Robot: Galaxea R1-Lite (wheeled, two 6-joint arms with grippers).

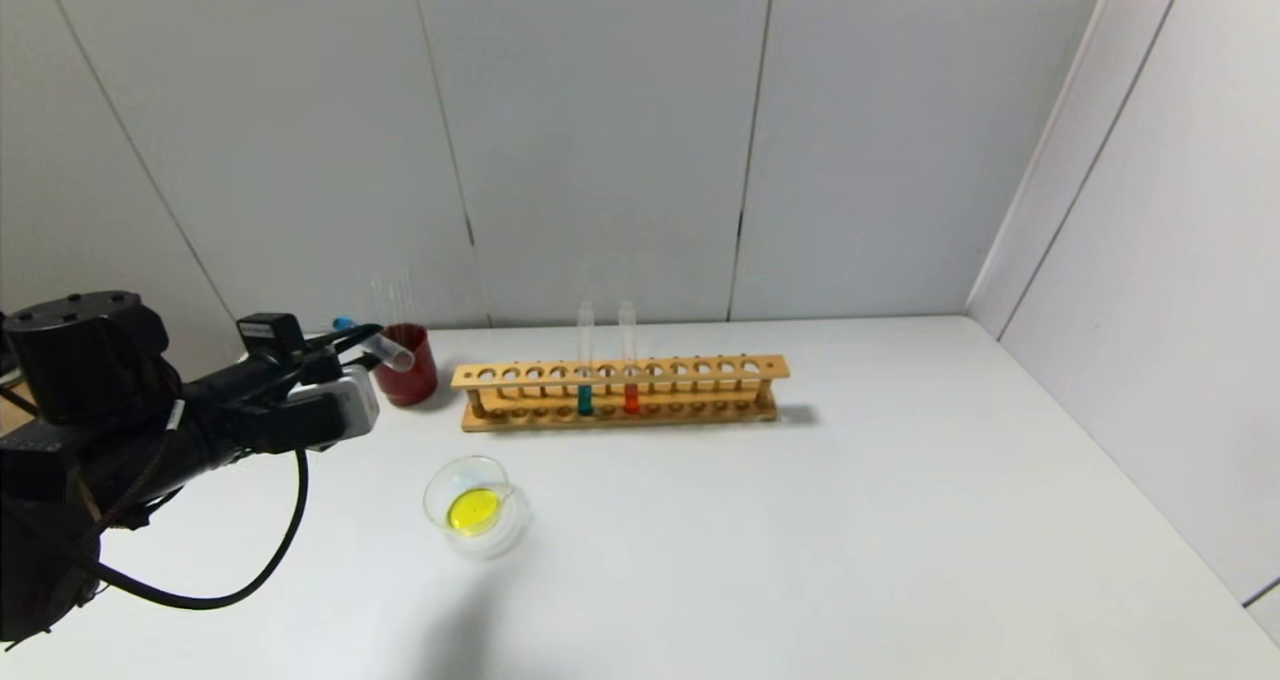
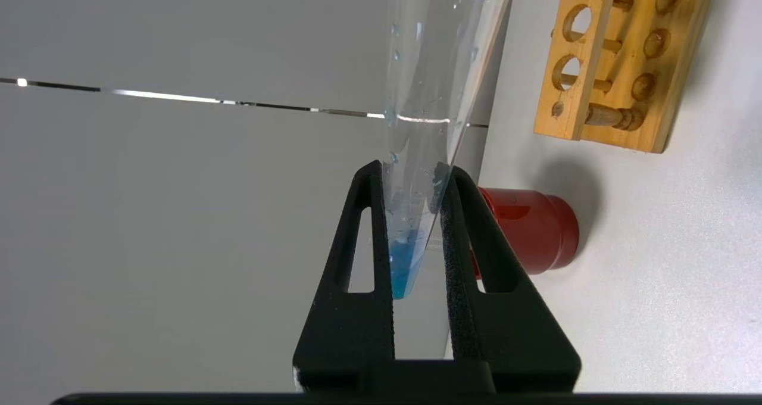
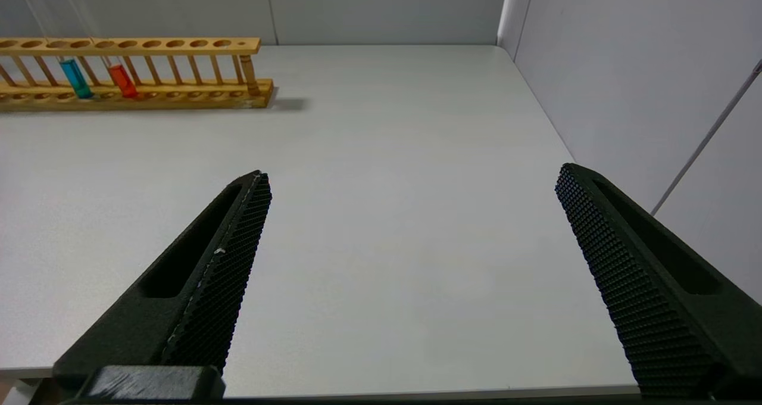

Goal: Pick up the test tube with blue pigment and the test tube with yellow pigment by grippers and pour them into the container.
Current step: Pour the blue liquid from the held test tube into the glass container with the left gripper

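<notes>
A big white desk fills the room's low part. Behind it stands a grey-white back wall made of flat panels with thin dark lines between them. Another pale side wall runs along the right. Soft light makes faint shadows on the desk.

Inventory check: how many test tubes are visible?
3: blue tube and red tube in the rack; third tube in the left gripper near red cup. More may be hidden.

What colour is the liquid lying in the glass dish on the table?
Bright yellow; the liquid in the glass dish shows best in the head view.
</notes>
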